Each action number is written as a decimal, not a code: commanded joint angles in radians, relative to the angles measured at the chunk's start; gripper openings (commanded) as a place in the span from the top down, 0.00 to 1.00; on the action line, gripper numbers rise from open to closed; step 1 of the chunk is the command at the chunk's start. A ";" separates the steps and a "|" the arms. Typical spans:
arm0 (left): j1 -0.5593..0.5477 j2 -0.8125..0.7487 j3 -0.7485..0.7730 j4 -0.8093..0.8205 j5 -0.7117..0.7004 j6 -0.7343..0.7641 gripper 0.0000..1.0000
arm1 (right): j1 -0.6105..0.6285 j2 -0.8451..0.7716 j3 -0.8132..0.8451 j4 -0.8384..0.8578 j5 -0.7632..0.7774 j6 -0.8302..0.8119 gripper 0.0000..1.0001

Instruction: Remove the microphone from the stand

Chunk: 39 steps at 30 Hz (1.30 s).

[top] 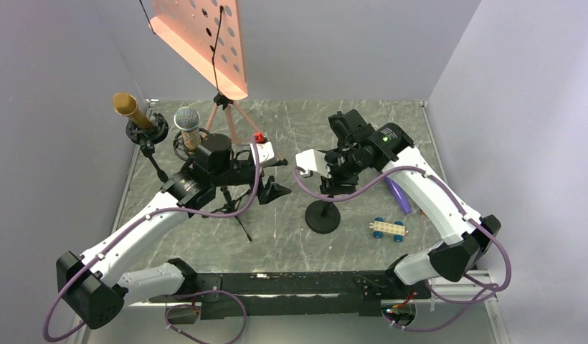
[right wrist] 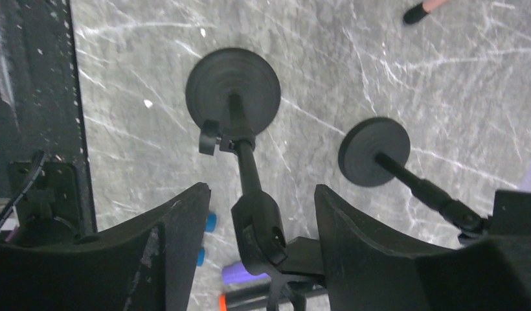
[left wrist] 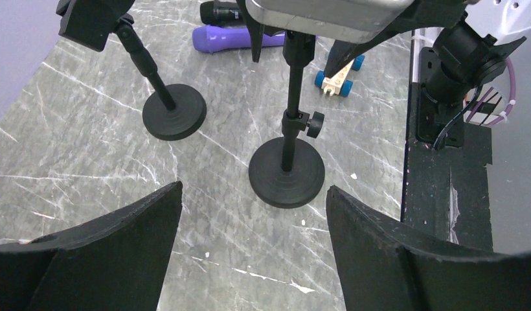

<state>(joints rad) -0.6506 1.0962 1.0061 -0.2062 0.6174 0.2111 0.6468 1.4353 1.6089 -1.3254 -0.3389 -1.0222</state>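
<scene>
Right gripper [right wrist: 259, 194]: jaws open, one on each side of the clip [right wrist: 259, 230] atop the knob stand [right wrist: 232, 87]; contact cannot be determined. Left gripper [left wrist: 253, 188]: jaws open and empty, facing the knob stand from its left.

Silver-headed microphone [top: 187, 120]: upright, well left of the knob stand, behind the left arm's wrist; its holder is hidden. Gold microphone [top: 125, 105]: tilted in a holder [top: 148, 132], farther left.

Second round-base stand [left wrist: 174, 110]: near the knob stand on the desk [left wrist: 75, 168]. Toy car [top: 388, 228]: right of the knob stand.
</scene>
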 commanded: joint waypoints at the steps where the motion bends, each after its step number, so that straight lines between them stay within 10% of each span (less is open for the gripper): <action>1: 0.011 -0.023 0.005 0.033 0.051 -0.014 0.15 | 0.002 -0.055 -0.037 0.010 0.110 -0.007 0.40; 7: 0.012 -0.015 0.003 0.017 0.058 0.003 0.16 | 0.002 -0.041 -0.095 0.049 0.141 0.011 0.51; 21: 0.012 0.042 0.037 0.021 0.087 0.014 0.17 | -0.033 -0.084 -0.174 0.121 0.190 -0.039 0.42; 32: 0.005 0.042 0.048 -0.019 0.101 0.081 0.20 | -0.115 0.038 -0.017 0.078 0.108 0.108 0.99; 39: -0.050 0.041 0.030 -0.036 0.063 0.220 0.20 | -0.115 -0.036 -0.041 0.161 -0.034 0.211 1.00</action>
<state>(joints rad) -0.6666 1.1427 1.0103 -0.2497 0.6830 0.3305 0.5316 1.4693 1.5513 -1.2503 -0.2260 -0.9150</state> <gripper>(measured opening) 0.803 0.320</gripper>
